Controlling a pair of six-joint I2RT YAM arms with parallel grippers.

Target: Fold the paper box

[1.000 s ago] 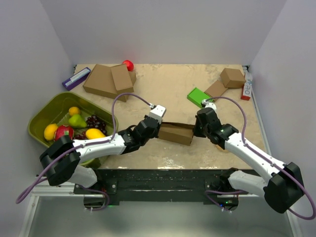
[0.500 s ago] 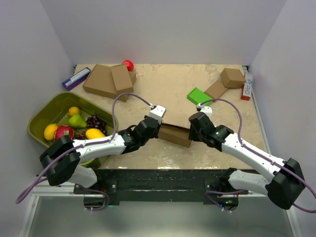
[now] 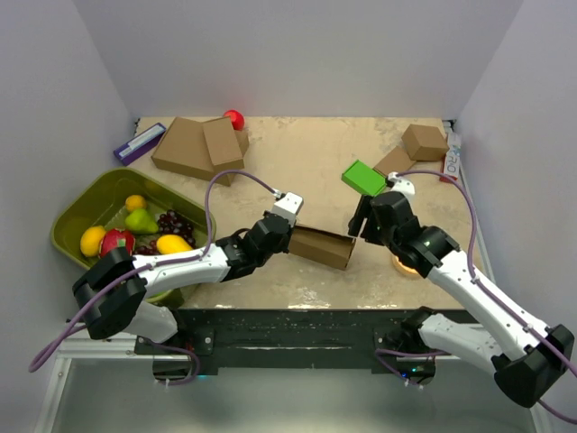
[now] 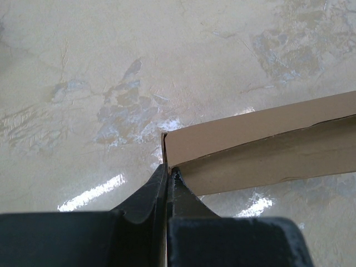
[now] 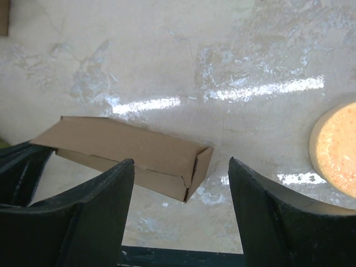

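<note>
While the paper box [image 3: 322, 246] is held above the desk [image 3: 306, 153] near its front edge, between the two arms, I see my left fingers [image 4: 147, 197] pinched tight on the cardboard wall at its left end. My right fingers [image 5: 267, 211] hang spread wide apart above the box's right end, gripping nothing, with an orange disc [image 5: 336, 150] on the desk near them. A green block [image 3: 364, 178] lies farther back, and a fruit tray [image 3: 59, 221] sits well off to the left.
</note>
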